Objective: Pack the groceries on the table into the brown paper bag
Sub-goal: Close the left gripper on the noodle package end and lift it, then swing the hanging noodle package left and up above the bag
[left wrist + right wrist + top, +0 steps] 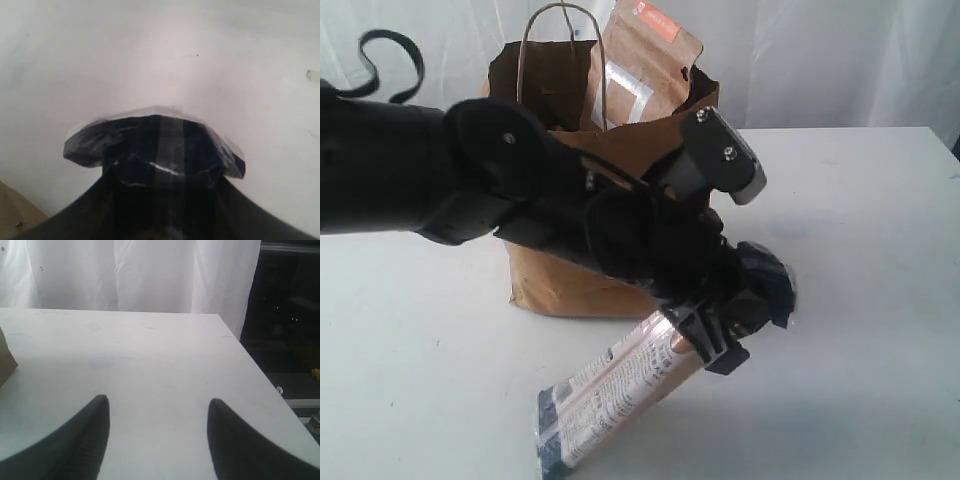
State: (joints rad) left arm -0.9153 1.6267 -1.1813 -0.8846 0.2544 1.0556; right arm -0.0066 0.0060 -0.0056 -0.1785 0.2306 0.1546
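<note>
The brown paper bag (556, 281) stands upright on the white table (865, 250). A brown orange-labelled pouch (646, 60) sticks out of its top. In front of the bag, my left gripper (730, 332) is shut on the crinkled top end of the long dark-blue noodle pack (618, 388). The pack hangs tilted, its lower end down at the table's front. In the left wrist view the pack's end (155, 142) fills the space between the fingers of that gripper (160, 175). My right gripper (157, 405) is open over bare table (150, 355), nothing between its fingers.
The left arm crosses in front of the bag and hides its middle. The bag's twisted handles (560, 20) rise at the front and back. A corner of the bag (5, 362) shows in the right wrist view; the table's edge (260, 370) drops off to a dark area.
</note>
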